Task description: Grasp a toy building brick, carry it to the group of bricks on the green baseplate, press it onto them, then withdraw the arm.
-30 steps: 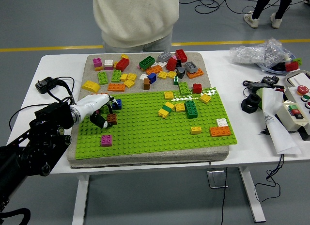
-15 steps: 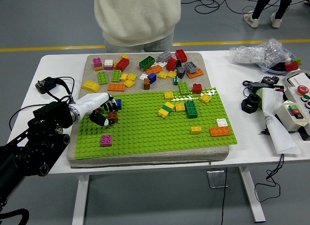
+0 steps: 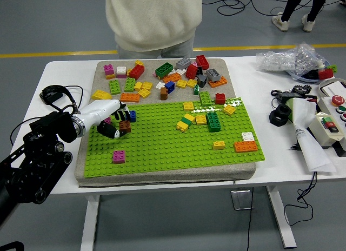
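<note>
The step in hand looks like the grasp, or the very start of the carry: the left hand (image 3: pixel 111 121) is at the left edge of the green baseplate (image 3: pixel 162 148), its dark fingers (image 3: pixel 110 133) curled around a brown brick (image 3: pixel 125 126), with a small blue brick (image 3: pixel 131 116) just beside it at about one o'clock. The grip appears closed on the brown brick, though whether the brick is lifted clear of the studs or still seated on them cannot be told from this view. The group of bricks (image 3: pixel 200 121) that seems the likely target, yellow, green and dark green pieces clustered together, sits well apart from the hand toward three o'clock, near the plate's far middle. In my judgement the next move calls for a clean lift off the plate, then a sweep toward three o'clock across the open studs, keeping the brick level so it can be set squarely and pressed down. The left arm (image 3: pixel 38 153) enters from the lower left corner, forearm angled up toward one o'clock, white wrist section leading to the hand with its palm turned down over the plate. A pink brick (image 3: pixel 119 156) lies alone near the hand at about six o'clock. The right arm is out of view. A person (image 3: pixel 152 21) stands at the table's far side at twelve o'clock, hands not visible.
</note>
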`<state>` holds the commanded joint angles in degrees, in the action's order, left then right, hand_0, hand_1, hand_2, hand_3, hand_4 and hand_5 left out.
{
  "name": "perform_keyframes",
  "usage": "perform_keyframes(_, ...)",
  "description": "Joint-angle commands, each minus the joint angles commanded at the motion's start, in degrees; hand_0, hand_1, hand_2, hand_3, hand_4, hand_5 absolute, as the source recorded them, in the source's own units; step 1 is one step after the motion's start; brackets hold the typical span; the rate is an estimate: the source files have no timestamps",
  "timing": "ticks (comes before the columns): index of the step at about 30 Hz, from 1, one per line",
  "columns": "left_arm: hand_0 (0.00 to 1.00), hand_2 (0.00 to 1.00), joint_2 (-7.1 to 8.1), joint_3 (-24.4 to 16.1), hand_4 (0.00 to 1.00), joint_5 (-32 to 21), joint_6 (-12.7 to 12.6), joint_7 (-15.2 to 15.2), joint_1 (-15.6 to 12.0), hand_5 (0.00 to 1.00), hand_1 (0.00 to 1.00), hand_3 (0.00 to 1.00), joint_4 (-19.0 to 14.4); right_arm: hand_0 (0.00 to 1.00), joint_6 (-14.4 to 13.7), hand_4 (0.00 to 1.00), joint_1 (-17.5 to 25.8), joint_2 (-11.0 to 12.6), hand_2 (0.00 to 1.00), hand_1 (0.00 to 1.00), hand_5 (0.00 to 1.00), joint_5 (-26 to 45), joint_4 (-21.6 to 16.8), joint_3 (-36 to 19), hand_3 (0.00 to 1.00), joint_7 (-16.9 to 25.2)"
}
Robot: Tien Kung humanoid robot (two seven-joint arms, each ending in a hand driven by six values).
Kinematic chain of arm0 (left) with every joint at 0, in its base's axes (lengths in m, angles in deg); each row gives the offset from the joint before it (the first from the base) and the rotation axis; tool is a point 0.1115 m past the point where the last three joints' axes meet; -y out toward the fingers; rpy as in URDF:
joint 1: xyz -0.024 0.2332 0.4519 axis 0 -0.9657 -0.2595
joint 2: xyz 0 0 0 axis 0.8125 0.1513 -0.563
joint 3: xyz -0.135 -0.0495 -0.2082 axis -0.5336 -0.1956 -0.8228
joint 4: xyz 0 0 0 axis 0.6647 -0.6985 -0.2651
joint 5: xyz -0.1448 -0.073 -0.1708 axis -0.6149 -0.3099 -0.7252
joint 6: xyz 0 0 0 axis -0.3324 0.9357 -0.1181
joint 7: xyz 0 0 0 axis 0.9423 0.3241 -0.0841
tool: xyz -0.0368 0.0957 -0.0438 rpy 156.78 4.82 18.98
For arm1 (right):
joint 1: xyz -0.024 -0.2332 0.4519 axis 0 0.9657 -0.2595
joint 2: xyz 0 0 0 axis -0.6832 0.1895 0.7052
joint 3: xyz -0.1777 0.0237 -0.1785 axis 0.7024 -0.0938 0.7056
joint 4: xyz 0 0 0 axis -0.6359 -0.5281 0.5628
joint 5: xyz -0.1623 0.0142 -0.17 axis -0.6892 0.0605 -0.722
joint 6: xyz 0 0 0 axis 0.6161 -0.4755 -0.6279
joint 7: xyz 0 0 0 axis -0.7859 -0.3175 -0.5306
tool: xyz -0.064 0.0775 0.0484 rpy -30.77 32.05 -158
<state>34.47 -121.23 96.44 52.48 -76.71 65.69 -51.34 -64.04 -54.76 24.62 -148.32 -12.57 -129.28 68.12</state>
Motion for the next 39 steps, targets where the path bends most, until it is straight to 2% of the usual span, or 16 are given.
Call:
perform_keyframes(7,0.603,0.505,1.29,-0.33,0.624,0.53,0.85,0.8,-4.56,0.006,0.555,0.525,-7.88,0.761,-0.08,0.998,0.14,0.07,0.718,0.676,0.683,0.3,0.0,-0.06,0.737,0.03)
perform_keyframes(12,0.603,0.503,1.75,-0.15,0.625,1.04,1.26,1.26,-8.1,0.009,0.555,0.525,-11.82,0.761,-0.11,0.998,0.29,0.03,0.718,0.676,0.683,0.48,0.0,-0.1,0.737,0.04)
perform_keyframes(16,0.605,0.505,1.72,0.1,0.634,1.04,1.36,1.5,-10.05,0.015,0.557,0.527,-13.71,0.761,-0.1,0.998,0.34,0.03,0.718,0.676,0.683,0.55,0.0,-0.13,0.737,0.05)
perform_keyframes(29,0.608,0.506,0.24,0.13,0.64,1.04,1.19,1.6,-12.08,0.02,0.561,0.528,-15.66,0.761,-0.16,0.998,0.41,0.09,0.718,0.676,0.683,0.83,0.0,-0.13,0.737,0.02)
perform_keyframes(39,0.614,0.508,-0.64,0.63,0.652,1.04,-0.15,1.27,-12.91,0.026,0.562,0.531,-14.85,0.761,-0.22,0.998,0.37,-0.02,0.718,0.676,0.683,0.9,0.0,-0.11,0.737,0.05)
